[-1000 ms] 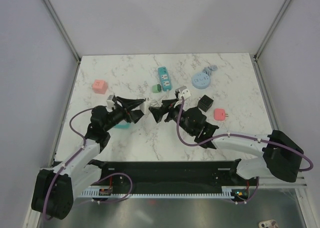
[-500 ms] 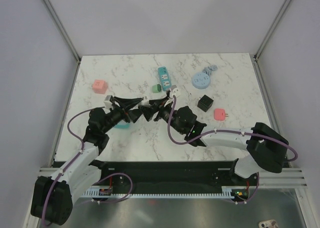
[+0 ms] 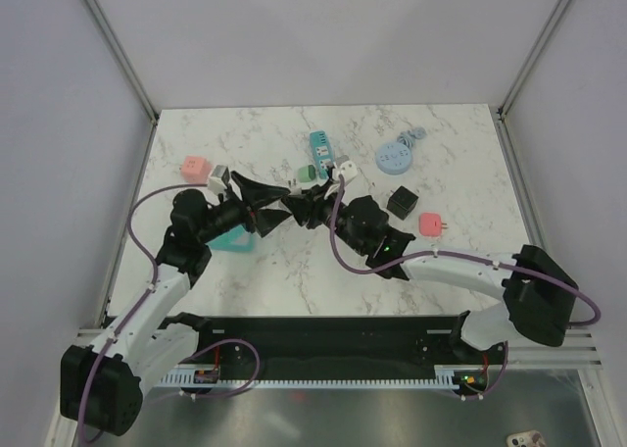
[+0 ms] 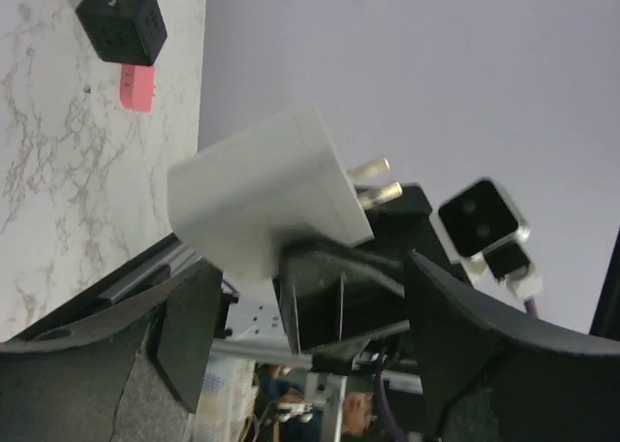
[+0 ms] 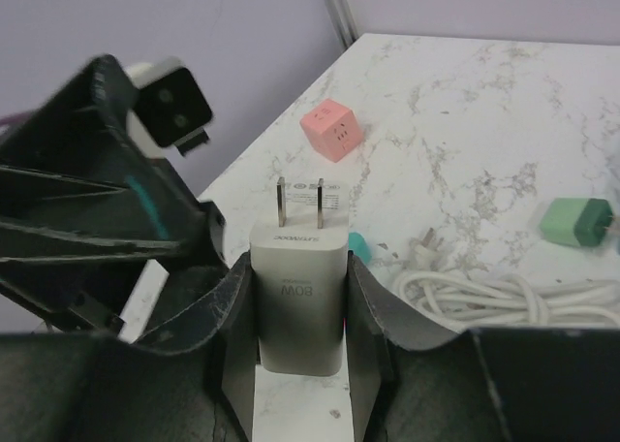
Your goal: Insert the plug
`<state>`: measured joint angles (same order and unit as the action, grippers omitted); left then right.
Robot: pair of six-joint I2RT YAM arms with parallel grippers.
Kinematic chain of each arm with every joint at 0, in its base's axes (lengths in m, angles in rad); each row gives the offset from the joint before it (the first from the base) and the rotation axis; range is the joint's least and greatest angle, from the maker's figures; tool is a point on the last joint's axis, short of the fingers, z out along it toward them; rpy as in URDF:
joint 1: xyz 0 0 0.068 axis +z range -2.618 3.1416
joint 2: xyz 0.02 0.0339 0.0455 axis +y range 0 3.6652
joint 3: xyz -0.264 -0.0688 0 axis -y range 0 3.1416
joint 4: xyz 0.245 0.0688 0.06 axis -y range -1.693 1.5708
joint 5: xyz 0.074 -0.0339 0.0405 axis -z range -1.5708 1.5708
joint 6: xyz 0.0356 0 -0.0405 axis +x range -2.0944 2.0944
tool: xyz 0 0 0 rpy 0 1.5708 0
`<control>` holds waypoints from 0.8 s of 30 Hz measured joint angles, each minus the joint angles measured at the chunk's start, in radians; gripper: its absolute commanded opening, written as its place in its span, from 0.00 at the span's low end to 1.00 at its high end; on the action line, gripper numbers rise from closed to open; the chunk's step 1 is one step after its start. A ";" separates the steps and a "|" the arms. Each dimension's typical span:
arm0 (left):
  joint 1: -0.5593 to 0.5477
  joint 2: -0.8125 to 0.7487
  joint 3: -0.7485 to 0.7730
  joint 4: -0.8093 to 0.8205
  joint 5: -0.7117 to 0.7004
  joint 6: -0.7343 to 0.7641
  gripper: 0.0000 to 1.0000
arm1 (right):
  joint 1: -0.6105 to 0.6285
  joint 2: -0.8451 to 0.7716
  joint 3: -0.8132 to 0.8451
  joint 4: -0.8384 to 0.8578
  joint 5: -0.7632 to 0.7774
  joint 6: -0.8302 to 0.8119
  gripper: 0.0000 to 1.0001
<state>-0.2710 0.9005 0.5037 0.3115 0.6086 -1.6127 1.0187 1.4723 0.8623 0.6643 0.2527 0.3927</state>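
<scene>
Charger (image 5: 298, 311) now sits clamped in right hand (image 5: 300, 292), left hand (image 4: 308, 311) released.

surface: marble table (image 3: 274, 271) | on it: pink cube (image 3: 195, 168), teal power strip (image 3: 320, 150), blue disc (image 3: 395, 156), black cube (image 3: 401, 203)

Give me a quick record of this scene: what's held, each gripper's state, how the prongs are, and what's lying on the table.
held item: white charger
right gripper: shut on the charger's sides
left gripper: open, fingers spread wide
prongs: two, bare, not in any socket
on table: pink cube socket, green plug, coiled white cable, teal power strip
</scene>
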 measured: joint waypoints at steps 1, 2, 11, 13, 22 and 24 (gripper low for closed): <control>-0.002 0.001 0.039 -0.051 0.026 0.064 0.81 | -0.016 -0.030 0.006 -0.047 -0.018 -0.002 0.00; -0.004 0.000 0.077 -0.089 0.046 0.124 0.81 | -0.030 -0.061 0.006 -0.089 -0.029 -0.002 0.00; -0.004 0.048 0.214 -0.213 0.303 0.551 0.77 | -0.133 -0.440 -0.032 -0.553 -0.315 -0.021 0.00; -0.005 0.067 0.243 -0.250 0.380 0.620 0.77 | -0.131 -0.504 -0.047 -0.608 -0.411 -0.003 0.00; -0.087 0.057 0.386 -0.314 0.614 0.869 0.72 | -0.127 -0.671 -0.110 -0.705 -0.747 0.108 0.00; -0.130 0.063 0.388 -0.321 0.639 0.895 0.71 | -0.127 -0.675 -0.113 -0.706 -0.786 0.118 0.00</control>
<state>-0.4015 0.9638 0.8913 -0.0097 1.2476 -0.7181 0.8913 0.7975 0.7490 -0.0422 -0.5331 0.5106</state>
